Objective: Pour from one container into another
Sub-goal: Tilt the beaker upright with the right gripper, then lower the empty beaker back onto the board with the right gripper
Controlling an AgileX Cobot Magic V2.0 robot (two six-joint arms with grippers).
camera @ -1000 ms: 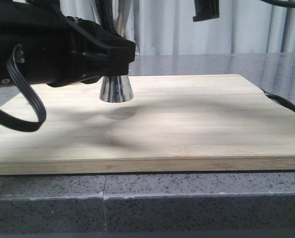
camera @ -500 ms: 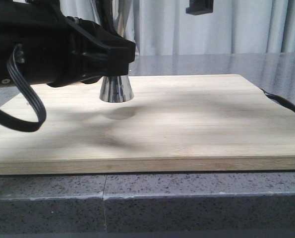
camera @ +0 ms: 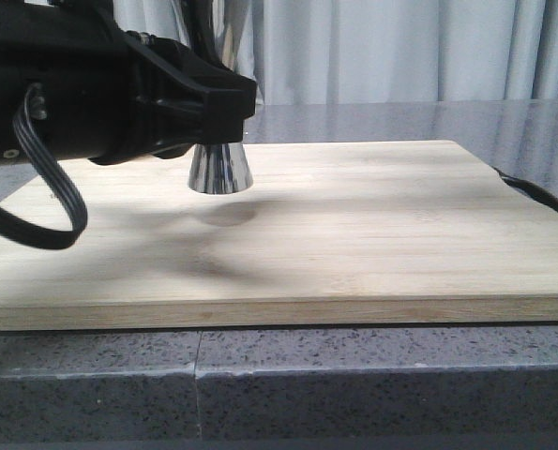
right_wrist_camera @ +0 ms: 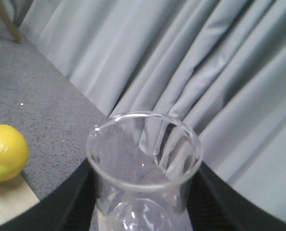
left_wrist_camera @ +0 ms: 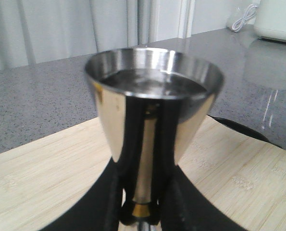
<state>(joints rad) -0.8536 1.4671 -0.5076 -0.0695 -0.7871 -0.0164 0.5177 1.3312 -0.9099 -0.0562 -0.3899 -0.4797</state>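
My left gripper [left_wrist_camera: 142, 211] is closed on the steel jigger [left_wrist_camera: 155, 110], its two dark fingers [left_wrist_camera: 174, 192] pressing the narrow waist from either side just at the thin gold band [left_wrist_camera: 142, 210]. In the front view the same gripper [camera: 224, 117] reaches in from the left and covers the jigger's middle; only the lower cone [camera: 219, 169] shows beneath it, held upright with its base above the wooden board [camera: 372, 234], toward the board's far left part. A sliver of the upper cup rises behind the gripper body. The left wrist view looks into that upper cup, where clear liquid lies close under the rim. The board rests on a grey speckled counter [camera: 354, 375], with pale curtains [camera: 400, 47] behind.

My right gripper [right_wrist_camera: 143, 211] holds the glass beaker [right_wrist_camera: 143, 168], its dark fingers [right_wrist_camera: 70, 202] flanking the glass on both sides; how tightly they press I cannot tell, since the contact lies below the edge of the view. The beaker's open rim faces the wrist camera, with folds of curtain behind it. A yellow lemon [right_wrist_camera: 6, 153] sits off to one side, by the grey counter and a corner of pale wood. The right arm is out of the front view.
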